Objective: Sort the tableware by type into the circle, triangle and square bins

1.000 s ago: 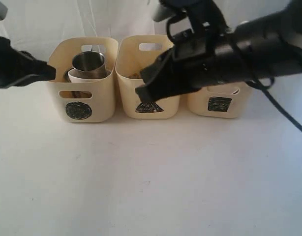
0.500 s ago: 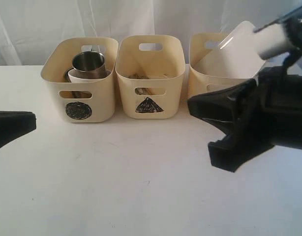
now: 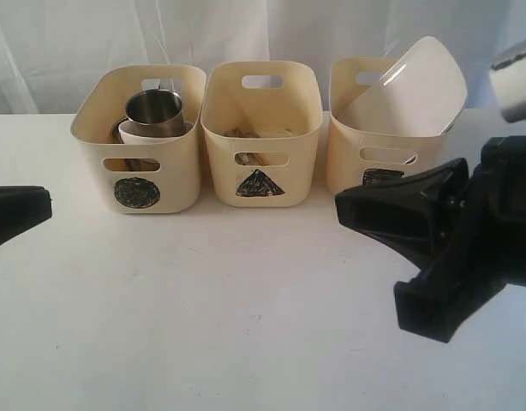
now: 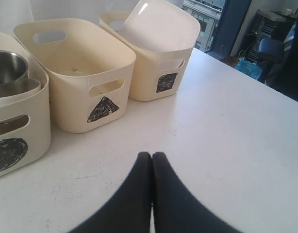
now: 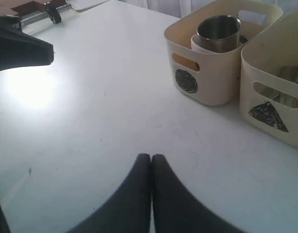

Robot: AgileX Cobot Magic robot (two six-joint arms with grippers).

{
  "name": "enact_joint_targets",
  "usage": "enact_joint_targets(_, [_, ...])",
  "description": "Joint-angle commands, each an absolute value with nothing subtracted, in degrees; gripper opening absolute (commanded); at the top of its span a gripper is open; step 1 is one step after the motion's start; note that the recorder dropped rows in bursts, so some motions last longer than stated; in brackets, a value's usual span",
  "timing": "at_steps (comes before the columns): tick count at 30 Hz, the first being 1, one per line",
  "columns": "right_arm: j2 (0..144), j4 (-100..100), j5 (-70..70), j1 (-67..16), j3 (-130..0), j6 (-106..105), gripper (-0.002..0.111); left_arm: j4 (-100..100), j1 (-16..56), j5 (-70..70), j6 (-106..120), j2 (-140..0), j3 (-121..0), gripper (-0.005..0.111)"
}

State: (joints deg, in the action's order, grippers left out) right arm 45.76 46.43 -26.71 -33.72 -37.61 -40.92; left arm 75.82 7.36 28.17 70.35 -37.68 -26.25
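Three cream bins stand in a row at the back of the white table. The circle bin (image 3: pixel 134 175) holds a steel mug (image 3: pixel 154 111) nested in a small white bowl (image 3: pixel 164 133). Inside the triangle bin (image 3: pixel 261 171), cutlery and chopsticks (image 3: pixel 250 134) show only dimly. A large white square plate (image 3: pixel 409 90) leans in the square bin (image 3: pixel 353 163). My left gripper (image 3: pixel 47 205) hovers low at the left edge, shut and empty (image 4: pixel 152 155). In front of the square bin, my right gripper (image 3: pixel 340 205) is also shut and empty (image 5: pixel 151 157).
A white curtain hangs behind the bins. The right wrist view shows a metal clamp and brown pieces (image 5: pixel 42 8) at the table's far corner. Beyond the table edge in the left wrist view are a dark chair (image 4: pixel 273 48) and clutter.
My right arm has pulled back from over the bins to the right and lower, leaving the plate leaning in the square bin. The left gripper has withdrawn to the left edge.
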Motion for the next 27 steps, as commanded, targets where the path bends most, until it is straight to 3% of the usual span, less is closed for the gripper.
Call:
enact_joint_targets(1, [45.30,46.83,-25.35,-33.60,-37.23,-40.50,0.000,76.99,7.60,27.91,70.53,-37.20,-25.75,0.000])
enact_joint_targets(8, [45.20,46.51,-20.79,-33.60,-36.50,-40.14,0.000,76.99,7.60,27.49,70.62,-37.17,-25.75,0.000])
enact_joint_targets(17, [37.19,46.83,1.96,-33.60,-24.87,-32.94,0.000,76.99,7.60,27.38,70.62,-37.17,-25.75,0.000])
enact_joint_targets(27, [22.07,44.96,2.30,-25.23,-14.77,-36.31,0.000,76.99,7.60,27.00,70.65,-37.17,-25.75,0.000])
